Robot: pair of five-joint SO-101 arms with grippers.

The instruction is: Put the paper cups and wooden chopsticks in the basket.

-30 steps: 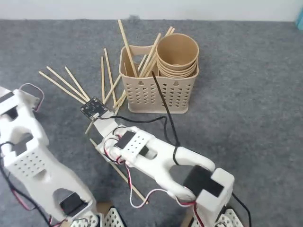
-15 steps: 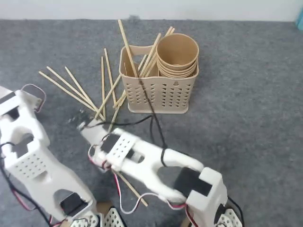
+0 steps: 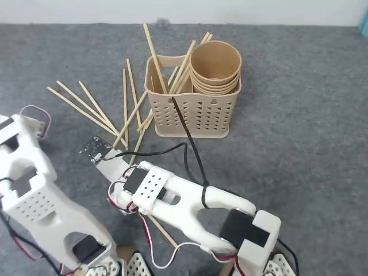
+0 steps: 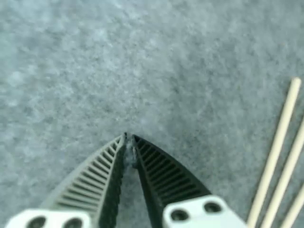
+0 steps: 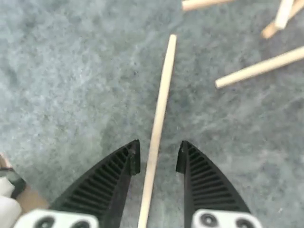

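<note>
A beige basket [image 3: 195, 118] stands at the back of the grey carpet, holding a stack of paper cups [image 3: 215, 63] and several wooden chopsticks [image 3: 155, 57]. More chopsticks [image 3: 86, 106] lie loose to its left. My right arm [image 3: 149, 190] stretches over the near ones. Its gripper [image 5: 159, 149] is open low over the carpet, with one chopstick [image 5: 162, 95] lying lengthwise between the fingers. My left gripper [image 4: 128, 138] is shut on nothing, just above bare carpet, with chopsticks [image 4: 280, 156] off to one side. The left arm [image 3: 29, 190] stands at the near left.
Other chopstick ends [image 5: 256, 69] lie just beyond the right gripper. A black cable [image 3: 187, 132] arcs from the right arm up in front of the basket. Open carpet [image 3: 305, 126] spreads to the right of the basket.
My right arm has drawn back from the basket and swung left, towards the near loose chopsticks. The left arm has shifted only slightly.
</note>
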